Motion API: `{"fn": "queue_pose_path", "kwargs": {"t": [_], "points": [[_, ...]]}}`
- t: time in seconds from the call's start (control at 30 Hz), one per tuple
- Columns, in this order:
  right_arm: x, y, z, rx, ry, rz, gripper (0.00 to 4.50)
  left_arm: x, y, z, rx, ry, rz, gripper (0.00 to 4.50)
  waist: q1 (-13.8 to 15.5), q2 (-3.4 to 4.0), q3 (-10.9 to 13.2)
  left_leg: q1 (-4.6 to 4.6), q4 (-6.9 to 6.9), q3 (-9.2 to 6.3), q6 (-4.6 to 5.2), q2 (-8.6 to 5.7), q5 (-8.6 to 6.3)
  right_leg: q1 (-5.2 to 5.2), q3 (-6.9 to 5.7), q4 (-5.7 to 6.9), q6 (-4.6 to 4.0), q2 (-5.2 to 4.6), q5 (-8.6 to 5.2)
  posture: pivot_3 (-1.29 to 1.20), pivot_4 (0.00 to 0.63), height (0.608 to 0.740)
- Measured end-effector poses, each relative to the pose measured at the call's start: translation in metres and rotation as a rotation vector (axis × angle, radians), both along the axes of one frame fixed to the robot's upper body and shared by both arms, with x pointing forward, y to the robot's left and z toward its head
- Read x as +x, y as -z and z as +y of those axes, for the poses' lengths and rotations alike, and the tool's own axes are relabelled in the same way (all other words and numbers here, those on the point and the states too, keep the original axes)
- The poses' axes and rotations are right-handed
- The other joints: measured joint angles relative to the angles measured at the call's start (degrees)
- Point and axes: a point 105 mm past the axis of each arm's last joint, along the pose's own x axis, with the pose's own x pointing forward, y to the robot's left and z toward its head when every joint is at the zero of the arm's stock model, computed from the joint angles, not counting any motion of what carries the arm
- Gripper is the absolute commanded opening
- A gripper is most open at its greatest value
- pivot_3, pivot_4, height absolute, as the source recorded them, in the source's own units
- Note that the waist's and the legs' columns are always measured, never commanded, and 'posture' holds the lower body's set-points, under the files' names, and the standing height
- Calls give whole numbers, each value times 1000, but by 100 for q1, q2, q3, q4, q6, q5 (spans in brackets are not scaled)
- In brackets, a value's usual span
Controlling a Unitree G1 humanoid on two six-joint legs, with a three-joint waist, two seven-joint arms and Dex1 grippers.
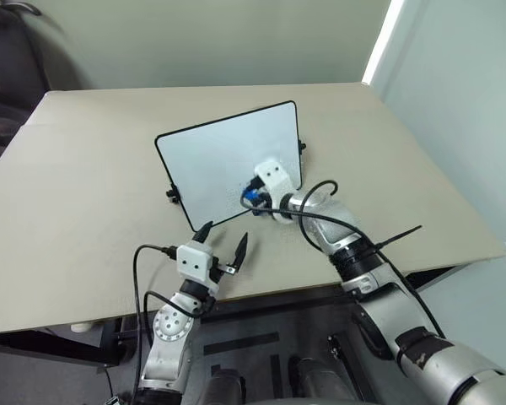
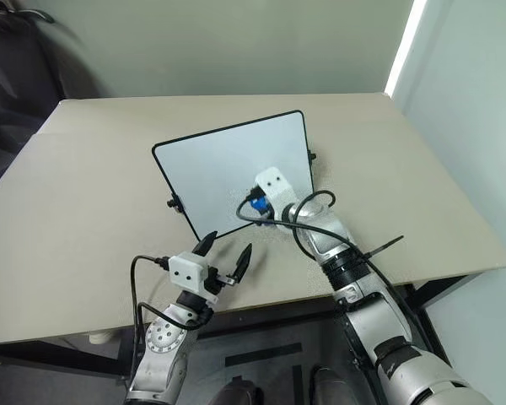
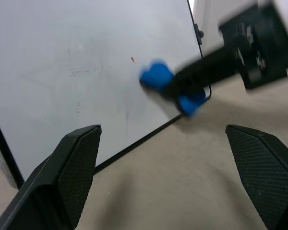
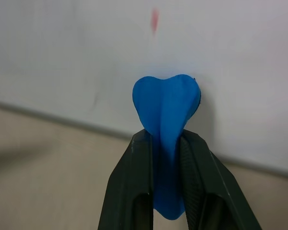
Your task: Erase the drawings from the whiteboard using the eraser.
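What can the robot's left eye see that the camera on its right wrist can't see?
Left eye alone: the beige table's edges, the whole whiteboard with its black frame and side clips, and the left tool, open, waiting near the board's front edge. Right wrist alone: a small red mark left on the board, and how tightly the fingers pinch the blue eraser. Both: the right tool holding the eraser against the board's near part.

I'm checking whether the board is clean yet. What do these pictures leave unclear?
- Head views: marks on the whiteboard too small; right gripper covers the near corner.
- Left wrist view: eraser blurred; one red speck shows, faint grey lines unclear.
- Right wrist view: red mark blurred; eraser hides the board behind; contact unclear.
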Motion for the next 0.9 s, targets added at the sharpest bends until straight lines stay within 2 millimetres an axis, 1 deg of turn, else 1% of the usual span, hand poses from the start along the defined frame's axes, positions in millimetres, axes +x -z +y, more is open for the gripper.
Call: {"fn": "queue_pose_path", "kwargs": {"t": [0.07, 0.13, 0.2, 0.33, 0.43, 0.57, 0.63, 0.73, 0.9], "points": [[0, 0, 0, -1, 1, 4, 711, 0, 0, 0, 0, 0, -1, 4500, 0, 0, 0, -1, 0, 0, 0, 0, 0, -3, 0, 0, -6, 1, 3, 0, 150, 740], [1, -3, 0, 4, 0, -4, 711, 0, 0, 0, 0, -1, -1, 4500, 0, 0, 1, -1, 0, 0, 0, 0, 0, -3, 0, 1, -7, 1, 5, 0, 150, 740], [4, -12, 0, 20, 4, -21, 711, -1, 0, 0, 0, -1, -1, 4500, 0, 1, 1, -2, 1, 0, 1, 0, 1, -4, 0, 0, -8, 1, 5, 0, 150, 740], [12, -42, 1, 75, 8, -87, 711, -1, 0, 1, 3, -3, 0, 4500, 1, 0, 1, -3, 1, 0, 3, 0, 4, -6, 0, -3, -9, 4, 5, 0, 150, 740], [12, -52, 4, 98, 2, -109, 711, 0, -1, 3, 6, -7, -2, 4500, 1, 0, 1, -3, 1, 0, 6, 0, 6, -6, -3, -7, -9, 5, 4, 0, 150, 740], [13, -60, 7, 101, -6, -128, 711, 1, -2, 5, 8, -14, -7, 4500, 0, 0, 1, -3, 1, 0, 10, 0, 6, -7, -6, -11, -9, 5, 5, 0, 150, 740], [13, -63, 9, 105, -12, -136, 711, 1, -2, 6, 8, -15, -9, 4500, 0, 1, 1, -2, 1, 0, 8, 0, 4, -8, -8, -11, -9, 5, 5, 0, 150, 740], [12, -61, 13, 109, -22, -137, 711, 1, -2, 6, 8, -15, -9, 4500, 0, 1, 1, -1, 1, 0, 8, 0, 4, -8, -8, -10, -10, 4, 5, 0, 150, 740], [9, -47, 18, 90, -38, -102, 711, 1, -2, 5, 7, -15, -9, 4500, -2, 1, 1, 3, 1, 0, 6, 0, 3, -8, -8, -5, -12, 4, 7, 0, 150, 740]]}}
